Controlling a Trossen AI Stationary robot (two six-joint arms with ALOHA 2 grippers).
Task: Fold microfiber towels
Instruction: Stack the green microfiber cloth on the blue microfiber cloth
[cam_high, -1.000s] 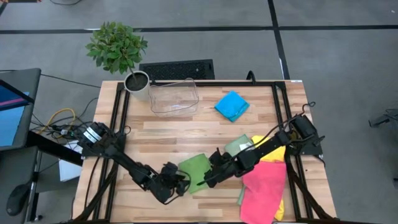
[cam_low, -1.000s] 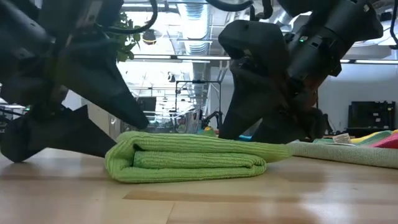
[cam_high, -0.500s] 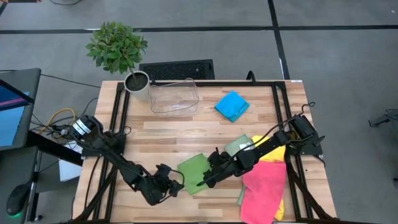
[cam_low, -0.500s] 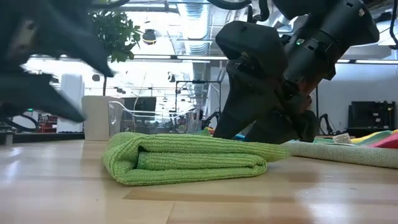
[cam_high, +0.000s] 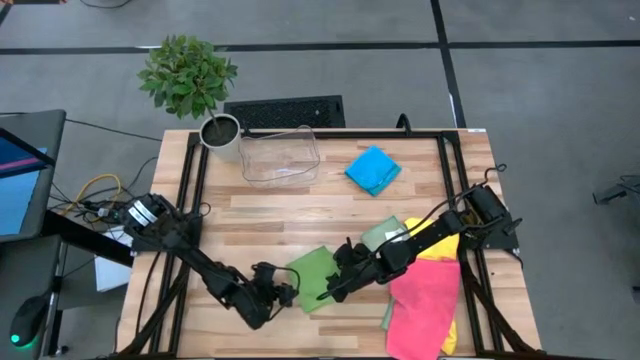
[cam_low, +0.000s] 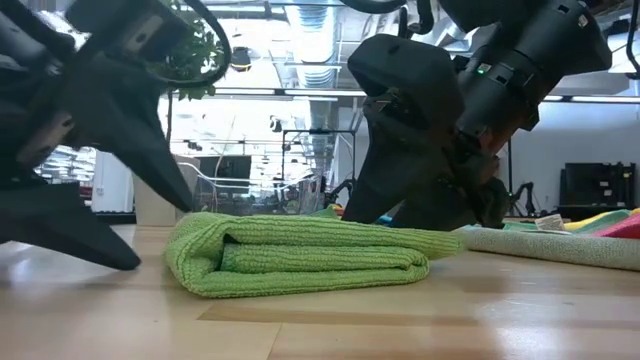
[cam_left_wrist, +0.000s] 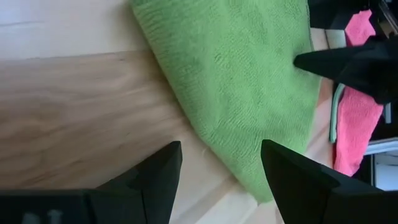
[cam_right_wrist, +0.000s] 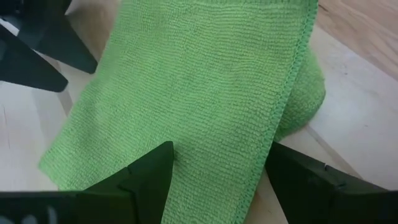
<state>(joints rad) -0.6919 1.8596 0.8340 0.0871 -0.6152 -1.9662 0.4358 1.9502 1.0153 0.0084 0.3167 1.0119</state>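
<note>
Two grippers: both open, flanking folded bright green towel (cam_high: 312, 276)
left gripper (cam_high: 288, 295): just beside towel's edge
right gripper (cam_high: 332, 287): over towel's opposite edge
towel axis: cannot tell

Bright green towel (cam_high: 311, 277) folded flat, near table's front edge, centre. Blue towel (cam_high: 372, 169) folded, toward back edge. Sage green towel (cam_high: 379, 235), yellow towel (cam_high: 421, 231) and pink towel (cam_high: 423, 297) heaped at front right corner.
</note>
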